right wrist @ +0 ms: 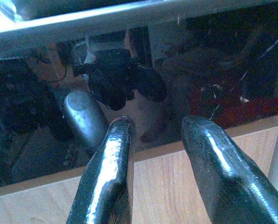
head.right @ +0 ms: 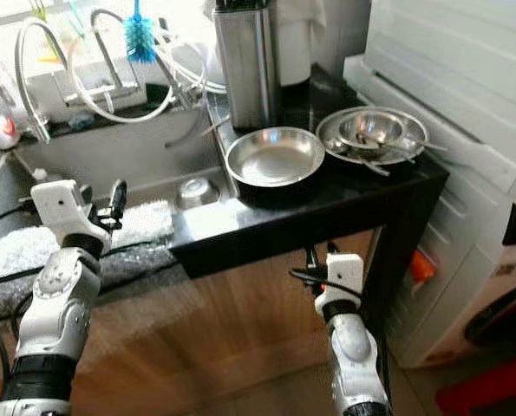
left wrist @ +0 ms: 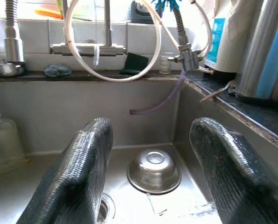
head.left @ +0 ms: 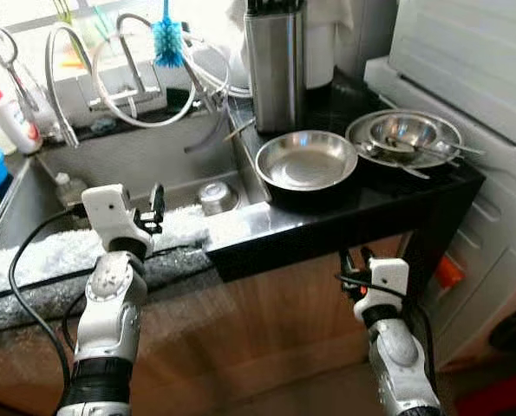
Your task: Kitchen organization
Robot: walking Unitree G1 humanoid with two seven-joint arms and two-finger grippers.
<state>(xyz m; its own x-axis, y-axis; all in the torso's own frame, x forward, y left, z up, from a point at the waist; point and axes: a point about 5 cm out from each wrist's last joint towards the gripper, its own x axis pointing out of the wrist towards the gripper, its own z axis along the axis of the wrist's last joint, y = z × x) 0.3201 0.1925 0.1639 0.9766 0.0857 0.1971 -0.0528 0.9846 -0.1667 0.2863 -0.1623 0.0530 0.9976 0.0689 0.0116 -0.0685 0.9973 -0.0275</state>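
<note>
A small steel bowl (head.left: 214, 196) lies upside down over the drain corner of the sink (head.left: 110, 160). My left gripper (head.left: 157, 206) hovers open at the sink's front edge, pointing at that bowl (left wrist: 153, 170), nothing between its fingers (left wrist: 89, 154). On the black counter (head.left: 327, 221) sits a wide steel pan (head.left: 305, 160). Beside the pan is a steel plate (head.left: 405, 134) holding a bowl and spoons. My right gripper (head.left: 355, 258) is open below the counter's front edge, facing the wooden cabinet front (right wrist: 176, 186), holding nothing.
A tall steel knife block (head.left: 275, 65) stands behind the pan. Faucets and hoses (head.left: 132, 69) and a blue brush (head.left: 166, 39) crowd the sink's back. Clear bubble wrap (head.left: 58, 247) covers the sink's front rim. A white appliance (head.left: 500, 191) flanks the counter on the right.
</note>
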